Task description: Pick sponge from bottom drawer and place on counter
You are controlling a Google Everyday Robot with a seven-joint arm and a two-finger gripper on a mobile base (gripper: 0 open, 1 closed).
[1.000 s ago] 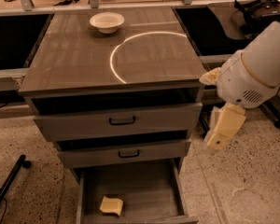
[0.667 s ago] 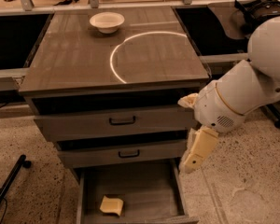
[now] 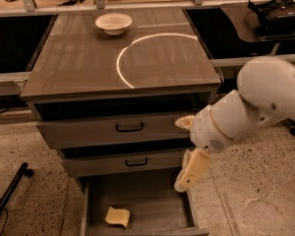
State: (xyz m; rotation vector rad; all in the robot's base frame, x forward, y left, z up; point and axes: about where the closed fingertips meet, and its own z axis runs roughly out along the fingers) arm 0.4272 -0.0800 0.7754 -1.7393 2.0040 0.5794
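The pale-yellow sponge lies on the wood-grain floor of the open bottom drawer, near its front left. My gripper hangs at the end of the white arm, in front of the right end of the middle drawer and above the bottom drawer's right side. Its cream fingers stand apart and hold nothing. It is well right of and above the sponge. The glossy counter with the white arc mark is above.
A cream-white bowl stands at the counter's back middle. The two upper drawers with black bar handles are slightly ajar. A black bar lies on the floor at left. A headset rests on the dark table at right.
My arm and gripper have swung left and downward, from beside the cabinet's right edge to in front of the drawers. The sponge has not moved.
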